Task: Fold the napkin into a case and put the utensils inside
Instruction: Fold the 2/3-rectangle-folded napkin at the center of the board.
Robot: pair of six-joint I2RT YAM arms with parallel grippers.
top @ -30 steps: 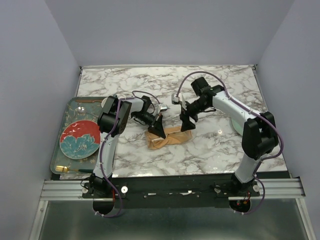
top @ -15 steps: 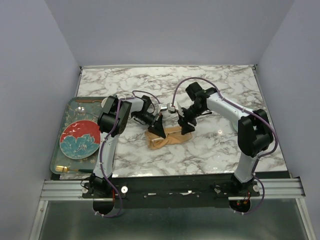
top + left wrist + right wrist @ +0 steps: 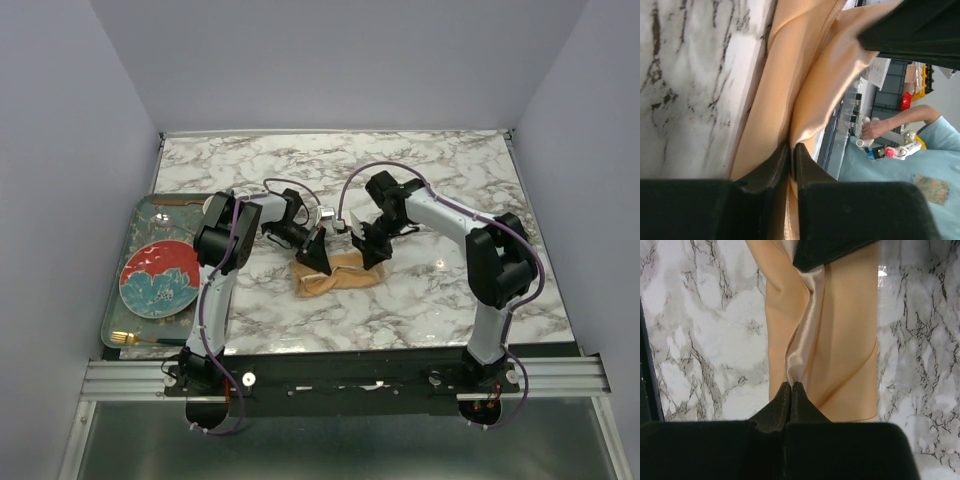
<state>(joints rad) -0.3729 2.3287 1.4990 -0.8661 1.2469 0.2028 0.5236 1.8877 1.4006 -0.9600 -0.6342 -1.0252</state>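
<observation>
The peach-orange napkin (image 3: 338, 277) lies bunched in a narrow strip at the middle of the marble table. My left gripper (image 3: 318, 259) bears down on its left part, jaws pinched on a raised fold of the napkin (image 3: 785, 90), with cloth running between the fingertips. My right gripper (image 3: 372, 256) is at its right end, shut on a shiny ridge of the napkin (image 3: 840, 340). A gold fork (image 3: 136, 339), one of the utensils, rests on the front edge of the tray, far from both grippers. No finished case shows.
A grey patterned tray (image 3: 118, 300) sits at the table's left edge and carries a red plate with a blue flower (image 3: 160, 278). The two arms' fingers stand close together over the cloth. Bare marble surrounds the napkin.
My right arm has moved down onto the napkin's right end, and its jaws have gone from open to shut on the cloth. The left gripper has stayed in place.
</observation>
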